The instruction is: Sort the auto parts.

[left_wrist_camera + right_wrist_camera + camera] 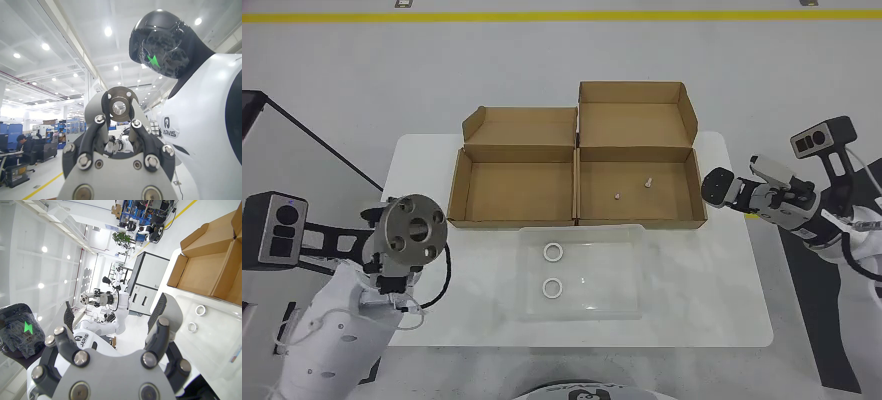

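Observation:
My left gripper (118,110) is shut on a round metal flange (118,105) with a centre bore and small bolt holes, held up in the air off the table's left edge (414,232). The same flange (83,299) appears far off in the right wrist view. My right gripper (113,313) is open with nothing between its fingers and hovers at the table's right edge (714,187). Two white rings (553,253) (553,289) lie in a clear plastic tray (632,300) at the table's centre front. Two small screws (648,183) (617,195) lie in the right cardboard box (677,200).
Two open cardboard boxes stand side by side behind the tray; the left box (512,190) holds nothing. Their lids fold back toward the far edge. The white table (722,300) has bare surface on both sides of the tray.

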`<act>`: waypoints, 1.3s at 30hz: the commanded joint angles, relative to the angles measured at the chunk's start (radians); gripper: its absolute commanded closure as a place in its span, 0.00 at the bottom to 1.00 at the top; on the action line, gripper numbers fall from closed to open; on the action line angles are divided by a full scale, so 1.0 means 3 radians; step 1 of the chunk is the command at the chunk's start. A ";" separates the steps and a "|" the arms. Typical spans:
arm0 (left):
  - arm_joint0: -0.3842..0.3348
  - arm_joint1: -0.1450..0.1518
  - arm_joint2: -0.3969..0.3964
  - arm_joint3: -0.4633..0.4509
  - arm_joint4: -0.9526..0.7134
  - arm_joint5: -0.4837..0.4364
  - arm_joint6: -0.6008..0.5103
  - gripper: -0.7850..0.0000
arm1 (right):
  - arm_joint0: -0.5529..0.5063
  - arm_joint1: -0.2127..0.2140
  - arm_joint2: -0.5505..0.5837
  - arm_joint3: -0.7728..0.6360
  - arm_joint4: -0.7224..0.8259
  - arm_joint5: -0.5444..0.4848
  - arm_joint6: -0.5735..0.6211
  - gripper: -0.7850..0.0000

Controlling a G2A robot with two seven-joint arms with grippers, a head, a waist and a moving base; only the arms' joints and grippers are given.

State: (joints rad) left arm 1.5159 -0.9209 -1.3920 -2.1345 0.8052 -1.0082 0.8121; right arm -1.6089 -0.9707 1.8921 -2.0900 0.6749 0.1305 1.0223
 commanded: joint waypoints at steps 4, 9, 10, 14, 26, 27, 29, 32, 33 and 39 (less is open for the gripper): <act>-0.0032 -0.0065 0.0034 -0.0053 -0.0203 -0.0005 -0.0005 1.00 | 0.0000 0.0000 0.0000 0.0000 0.0000 0.0000 0.0000 0.00; -0.0017 -0.0129 0.0048 -0.0055 -0.0300 -0.0014 -0.0014 1.00 | 0.0000 0.0000 0.0000 0.0000 0.0000 0.0000 0.0000 0.00; -0.0012 -0.0143 0.0053 -0.0063 -0.0335 -0.0014 -0.0014 1.00 | 0.0000 0.0000 0.0000 0.0000 0.0000 0.0000 0.0000 0.00; -0.0009 -0.0179 0.0051 -0.0063 -0.0291 -0.0014 -0.0015 1.00 | 0.0000 0.0000 0.0000 0.0000 0.0000 0.0000 0.0000 0.00; 0.0015 -0.0244 -0.0077 0.0089 0.0300 -0.0003 -0.0114 1.00 | 0.0000 0.0000 0.0000 0.0000 0.0000 0.0000 0.0000 0.00; 0.0017 -0.0248 -0.0089 0.0095 0.0337 0.0007 -0.0127 1.00 | 0.0000 0.0000 0.0000 0.0000 0.0000 0.0000 0.0000 0.00; 0.0011 -0.0255 -0.0118 0.0101 0.0443 0.0010 -0.0185 1.00 | 0.0000 0.0000 0.0000 0.0000 0.0000 0.0000 0.0000 0.00; 0.0012 -0.0267 -0.0128 0.0112 0.0511 -0.0014 -0.0194 1.00 | 0.0000 0.0000 0.0000 0.0000 0.0000 0.0000 0.0000 0.00; 0.0011 -0.0271 -0.0124 0.0113 0.0524 -0.0014 -0.0193 1.00 | 0.0000 0.0000 0.0000 0.0000 0.0000 0.0000 0.0000 0.00; 0.0043 -0.0301 -0.0073 0.0134 0.0363 -0.0014 -0.0076 1.00 | 0.0000 0.0000 0.0000 0.0000 0.0000 0.0000 0.0000 0.00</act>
State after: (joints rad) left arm 1.5254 -1.0093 -1.4211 -2.0940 0.9362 -1.0123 0.7788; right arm -1.6089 -0.9707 1.8921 -2.0900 0.6749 0.1305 1.0223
